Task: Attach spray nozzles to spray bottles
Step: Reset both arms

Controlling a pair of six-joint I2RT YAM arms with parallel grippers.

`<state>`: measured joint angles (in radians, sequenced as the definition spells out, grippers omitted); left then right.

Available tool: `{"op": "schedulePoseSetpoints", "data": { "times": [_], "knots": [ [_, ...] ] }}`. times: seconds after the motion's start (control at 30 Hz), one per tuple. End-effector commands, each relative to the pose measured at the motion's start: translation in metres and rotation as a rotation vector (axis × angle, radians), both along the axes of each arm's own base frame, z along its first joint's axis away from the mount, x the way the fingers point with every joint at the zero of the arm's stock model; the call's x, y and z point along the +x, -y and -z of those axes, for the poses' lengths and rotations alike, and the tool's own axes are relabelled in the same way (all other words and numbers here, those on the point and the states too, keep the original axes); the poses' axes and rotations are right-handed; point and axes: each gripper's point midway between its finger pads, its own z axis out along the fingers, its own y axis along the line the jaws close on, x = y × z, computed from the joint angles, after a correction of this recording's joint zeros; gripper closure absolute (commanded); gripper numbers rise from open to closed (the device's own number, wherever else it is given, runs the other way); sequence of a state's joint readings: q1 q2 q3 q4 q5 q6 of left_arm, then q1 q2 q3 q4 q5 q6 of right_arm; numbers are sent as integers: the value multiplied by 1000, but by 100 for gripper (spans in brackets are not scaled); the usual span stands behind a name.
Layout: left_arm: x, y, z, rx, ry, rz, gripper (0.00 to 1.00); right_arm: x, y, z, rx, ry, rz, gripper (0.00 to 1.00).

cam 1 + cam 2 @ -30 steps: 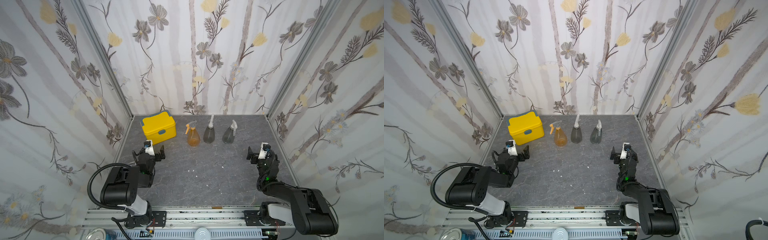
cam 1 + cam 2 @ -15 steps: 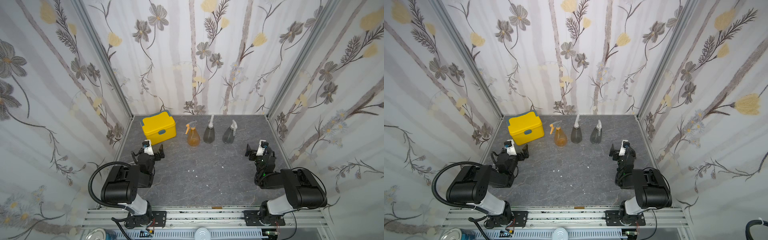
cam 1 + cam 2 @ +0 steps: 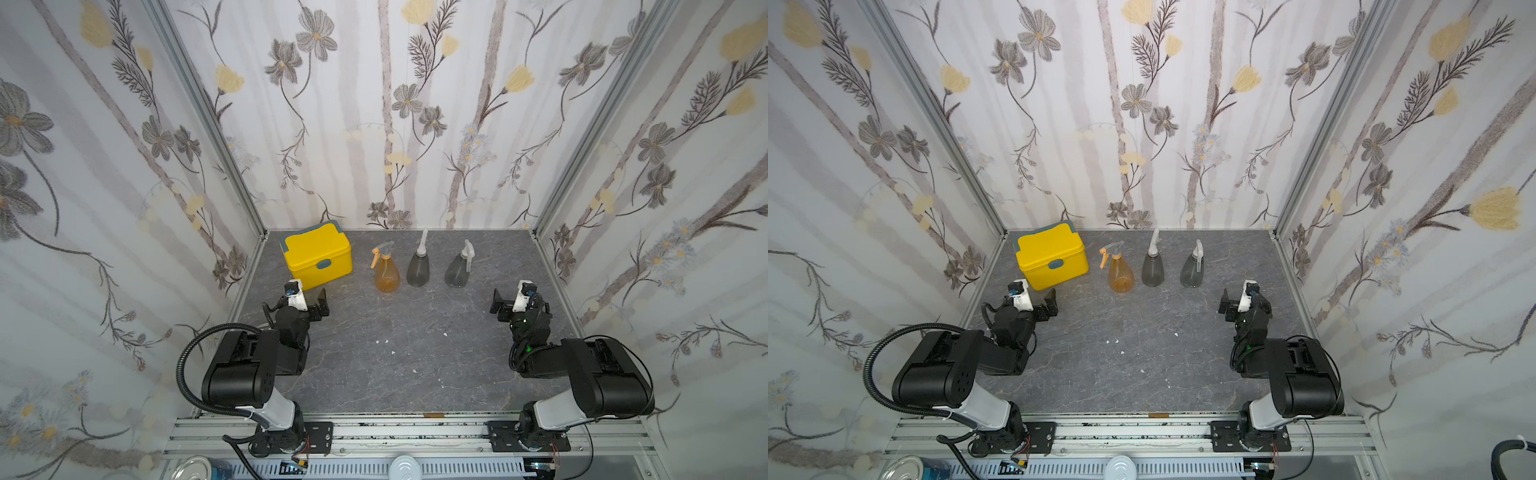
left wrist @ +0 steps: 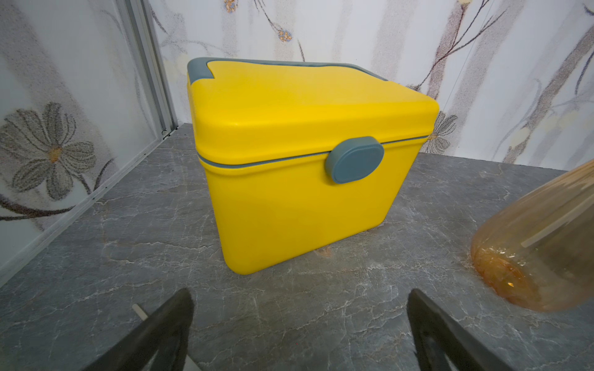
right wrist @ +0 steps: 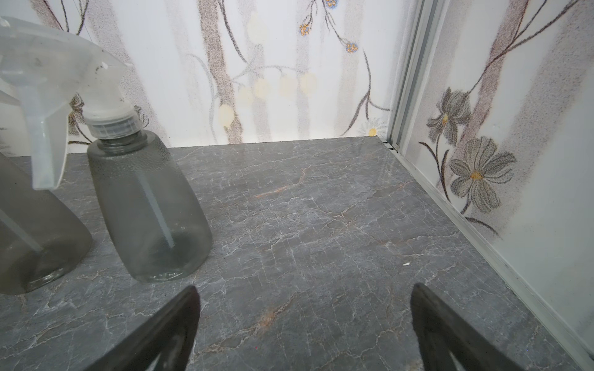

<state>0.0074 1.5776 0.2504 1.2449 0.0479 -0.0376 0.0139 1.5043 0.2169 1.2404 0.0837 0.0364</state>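
**Now, three spray bottles stand in a row, each topped by a nozzle**

Seen from above, a grey marbled worktop [image 3: 415, 357] lies inside flower-papered walls [image 3: 353, 104]. Near the back wall the spray bottles stand upright, apart from one another. An amber bottle [image 3: 386, 277] carries an orange nozzle [image 3: 379, 252]. Next comes a middle grey bottle [image 3: 417, 271] with a clear nozzle [image 3: 422, 242]. An end grey bottle [image 3: 456, 272], toward the robot's right, has a second clear nozzle [image 3: 468, 252]. How firmly each nozzle is seated cannot be told.

A closed yellow box [image 3: 318, 257] with a grey-blue latch [image 4: 355, 159] stands on the robot's left, near the amber bottle.

The left gripper [image 4: 300, 295] sits low in front of the box, its fingers [image 4: 167, 324] spread wide with nothing between them. The right gripper [image 5: 305, 290] sits low near the end grey bottle, likewise wide apart and empty, over bare worktop.
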Motion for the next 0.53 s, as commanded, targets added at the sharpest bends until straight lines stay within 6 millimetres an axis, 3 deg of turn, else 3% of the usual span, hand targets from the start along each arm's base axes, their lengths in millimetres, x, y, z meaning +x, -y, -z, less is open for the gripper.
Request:
{"op": "schedulePoseSetpoints", "data": {
  "times": [0.0, 0.5],
  "knots": [
    [3, -1, -12, -3, 50, -9, 0, 1, -2, -7, 0, 26, -7, 0],
    [3, -1, -13, -3, 51, -11, 0, 1, -2, -7, 0, 27, -9, 0]
  ]
}}
